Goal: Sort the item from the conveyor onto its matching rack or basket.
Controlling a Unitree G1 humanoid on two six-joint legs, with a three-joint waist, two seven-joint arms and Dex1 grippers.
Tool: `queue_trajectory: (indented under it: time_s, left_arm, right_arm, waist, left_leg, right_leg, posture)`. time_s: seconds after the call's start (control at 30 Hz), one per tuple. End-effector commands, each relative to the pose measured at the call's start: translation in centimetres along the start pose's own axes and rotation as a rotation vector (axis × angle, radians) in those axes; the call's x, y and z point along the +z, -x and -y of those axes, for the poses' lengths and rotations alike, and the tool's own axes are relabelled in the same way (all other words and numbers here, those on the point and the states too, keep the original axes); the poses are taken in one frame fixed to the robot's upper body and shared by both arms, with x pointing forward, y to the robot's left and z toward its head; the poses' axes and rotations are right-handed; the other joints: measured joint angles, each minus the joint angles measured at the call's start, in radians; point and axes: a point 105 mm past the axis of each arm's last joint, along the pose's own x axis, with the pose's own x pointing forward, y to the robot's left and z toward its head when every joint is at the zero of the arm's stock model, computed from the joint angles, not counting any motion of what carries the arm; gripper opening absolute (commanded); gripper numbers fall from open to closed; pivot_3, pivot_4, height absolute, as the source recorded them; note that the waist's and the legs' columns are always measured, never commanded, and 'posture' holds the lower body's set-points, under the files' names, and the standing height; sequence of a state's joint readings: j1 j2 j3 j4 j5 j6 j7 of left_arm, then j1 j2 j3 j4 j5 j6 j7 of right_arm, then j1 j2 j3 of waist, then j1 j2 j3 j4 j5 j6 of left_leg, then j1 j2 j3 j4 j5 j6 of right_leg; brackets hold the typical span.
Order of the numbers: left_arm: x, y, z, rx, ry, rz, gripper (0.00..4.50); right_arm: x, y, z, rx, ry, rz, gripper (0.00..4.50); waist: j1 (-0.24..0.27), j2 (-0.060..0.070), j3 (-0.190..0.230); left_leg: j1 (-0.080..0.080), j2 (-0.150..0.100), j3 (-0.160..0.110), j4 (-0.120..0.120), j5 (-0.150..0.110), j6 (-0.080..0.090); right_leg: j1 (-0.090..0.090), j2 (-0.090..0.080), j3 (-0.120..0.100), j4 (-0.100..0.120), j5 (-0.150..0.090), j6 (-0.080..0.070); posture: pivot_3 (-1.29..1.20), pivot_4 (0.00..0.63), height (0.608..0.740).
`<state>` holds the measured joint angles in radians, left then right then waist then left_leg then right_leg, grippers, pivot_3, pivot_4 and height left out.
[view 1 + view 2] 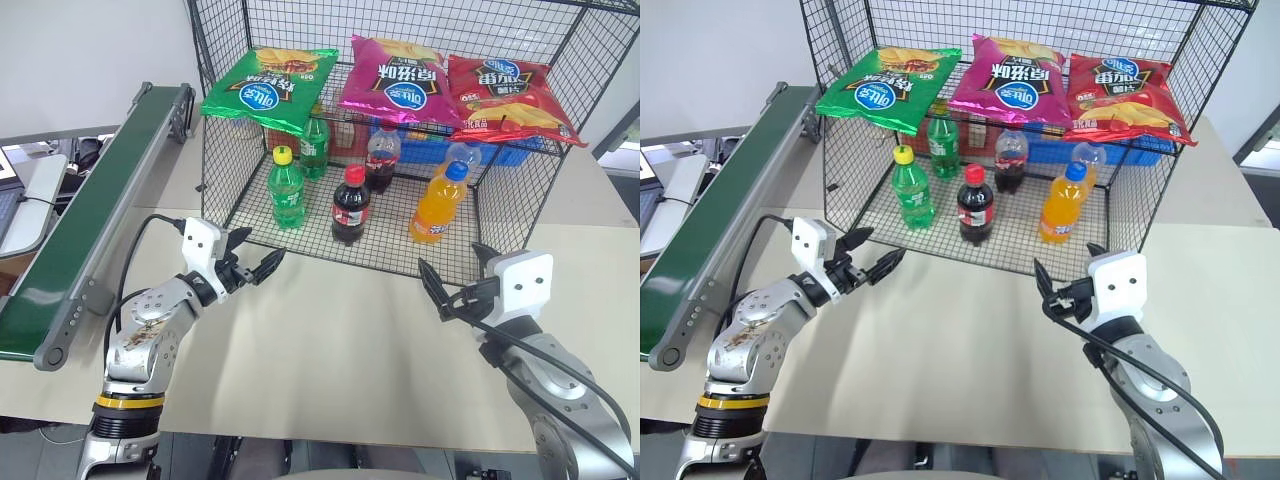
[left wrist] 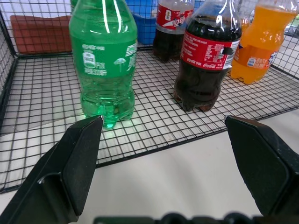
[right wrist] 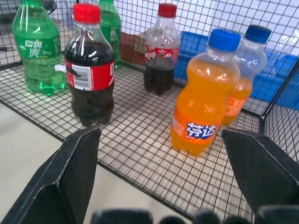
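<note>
The item, a bright-green bottle with a yellow cap (image 1: 286, 190), stands upright on the mesh floor at the front left of the black wire basket (image 1: 520, 190), free of both grippers. My left gripper (image 1: 267, 242) hovers open just outside the basket's open front, level and pointing at the bottle (image 2: 103, 60), with nothing between its fingers. Farther right, my right gripper (image 1: 448, 255) is open and empty too, facing the basket's front edge. The conveyor (image 1: 90, 220) runs along the left with a bare dark-green belt.
Inside the basket stand a cola bottle (image 1: 351, 205), a second cola behind it, an orange bottle (image 1: 438, 203), another orange one and a darker green bottle (image 1: 314, 148). Three chip bags (image 1: 395, 85) lie on its upper shelf. A blue crate (image 1: 500, 150) sits at the back.
</note>
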<state>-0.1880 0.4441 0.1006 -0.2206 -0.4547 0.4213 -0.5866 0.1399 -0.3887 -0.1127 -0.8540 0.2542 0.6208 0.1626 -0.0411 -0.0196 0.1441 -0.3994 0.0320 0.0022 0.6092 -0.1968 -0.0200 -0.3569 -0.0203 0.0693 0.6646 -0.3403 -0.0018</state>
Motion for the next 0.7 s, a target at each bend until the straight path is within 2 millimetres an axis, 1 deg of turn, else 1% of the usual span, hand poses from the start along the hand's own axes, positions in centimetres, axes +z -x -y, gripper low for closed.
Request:
queue_trajectory:
  time_s: [0.03,0.2,0.37,0.47,0.7]
  left_arm:
    - [1.4,0.4,0.4,-0.012,-0.044,0.028,4.42]
    - [2.0,0.1,0.4,-0.033,-0.050,0.037,4.42]
    - [2.3,-0.1,-0.2,-0.029,-0.066,0.039,4.42]
    - [2.5,-0.4,0.0,-0.031,-0.072,0.048,4.42]
    - [2.6,-0.2,0.2,-0.031,-0.082,0.050,4.42]
  right_arm:
    - [1.0,0.6,-0.4,0.013,0.011,0.035,4.50]
    - [1.6,0.7,-0.6,0.028,0.016,0.054,4.50]
    - [1.4,0.2,-0.6,0.024,0.018,0.050,4.50]
    - [1.8,0.0,-0.3,0.018,0.021,0.061,4.50]
    - [2.3,-0.4,-0.7,0.029,0.020,0.075,4.50]
  waist:
    - [0.001,0.000,0.000]
    - [0.000,0.000,0.000]
    - [-0.001,0.000,0.000]
    - [-0.001,0.000,0.000]
    - [-0.001,0.000,0.000]
  left_leg:
    - [0.000,0.000,0.000,0.000,0.000,0.000]
    - [0.000,0.000,0.000,0.000,0.000,0.000]
    - [0.001,0.000,0.000,0.000,0.000,0.000]
    - [0.001,0.000,0.000,0.001,0.000,0.000]
    - [0.001,0.000,0.000,0.001,0.000,0.000]
  right_leg:
    - [0.000,0.000,0.000,0.000,0.000,0.000]
    - [0.001,0.000,0.000,0.000,0.000,0.000]
    - [0.001,0.000,0.000,0.000,0.000,0.000]
    - [0.001,0.000,0.000,0.000,0.000,0.000]
    - [0.001,0.000,0.000,0.000,0.000,0.000]
  posture:
    - [0.00,0.150,0.740]
    - [0.00,0.150,0.740]
    - [0.00,0.150,0.740]
    - [0.00,0.150,0.740]
    - [0.00,0.150,0.740]
